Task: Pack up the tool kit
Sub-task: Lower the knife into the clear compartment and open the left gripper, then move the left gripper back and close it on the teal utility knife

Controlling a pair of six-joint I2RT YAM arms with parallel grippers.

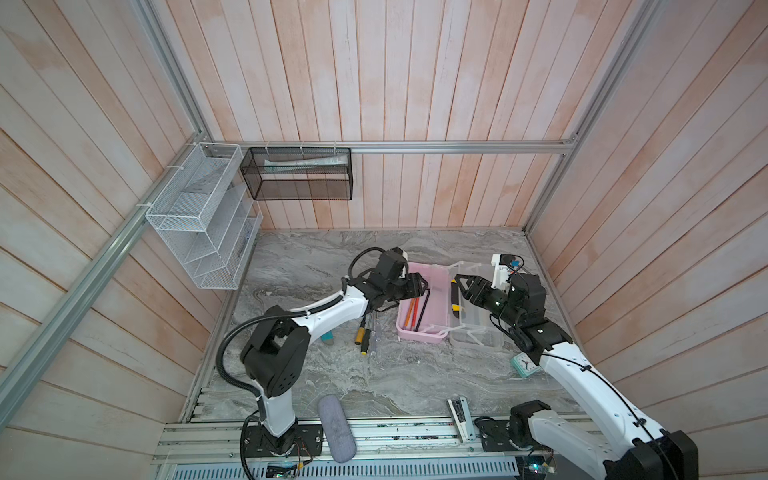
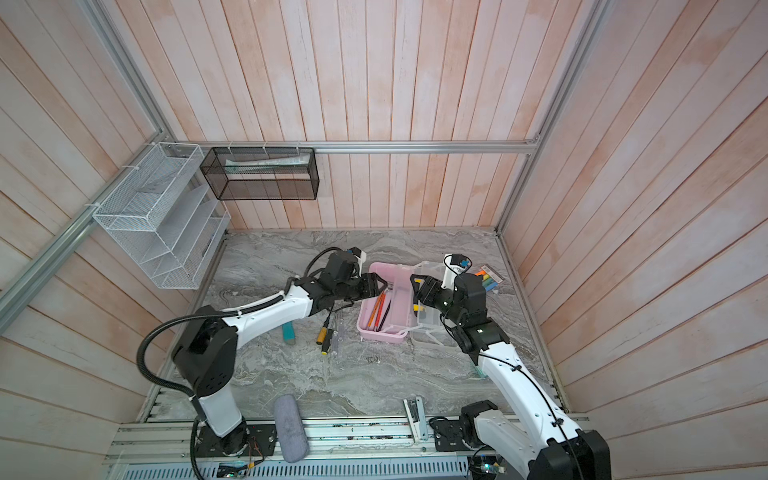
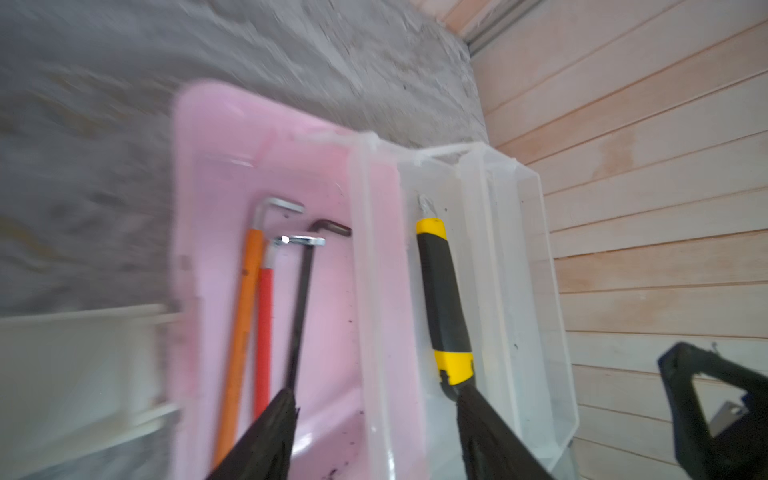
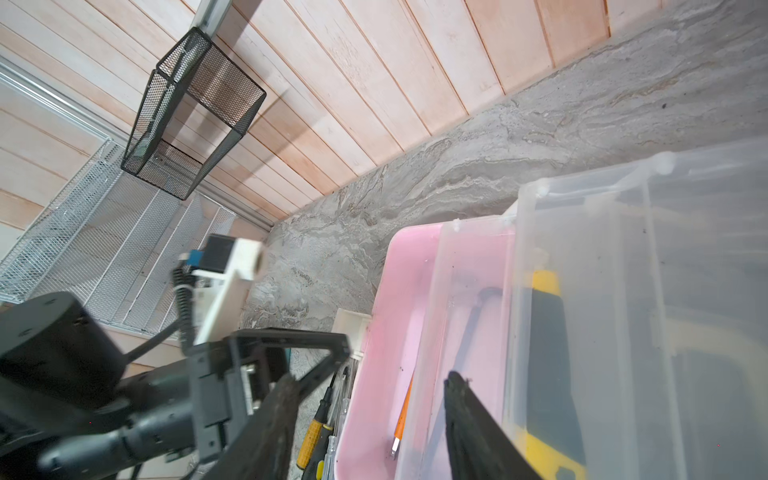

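A: So where's the pink box (image 1: 436,291) sitting right now?

B: It's sitting on the marble table (image 1: 332,374). Its lid (image 1: 478,332) is flopped open and lying flat against one long side of the box. Three hex keys (image 1: 415,309) are lying inside, side by side: an orange key (image 3: 245,311), a red key (image 3: 264,332) and a black key (image 3: 301,291).

A: And the black-and-yellow tool (image 1: 456,297)?

B: That one's lying along the hinge line, on the lid's side of the box wall. From the left wrist view it's looking like it's inside the lid.

A: What are the grippers doing?

B: The left gripper (image 1: 419,286) is hanging over the box with its fingers spread fairly wide and nothing pinched between them. The black key's long end is running up under one finger (image 3: 270,432), can't tell if they're touching. The right gripper (image 1: 462,287) is hovering over the lid, right next to the box. Its jaws are standing about half apart and aren't clamping anything I can see.

A: Anything lying outside the box?

B: Yeah, a few screwdrivers (image 1: 362,334) are lying just beside the box, on the side away from the lid. A teal tool (image 1: 328,337) is sitting a bit farther out that way, partly under the left arm. A grey pouch (image 1: 336,428) is lying well away from the box, at the table's front edge.
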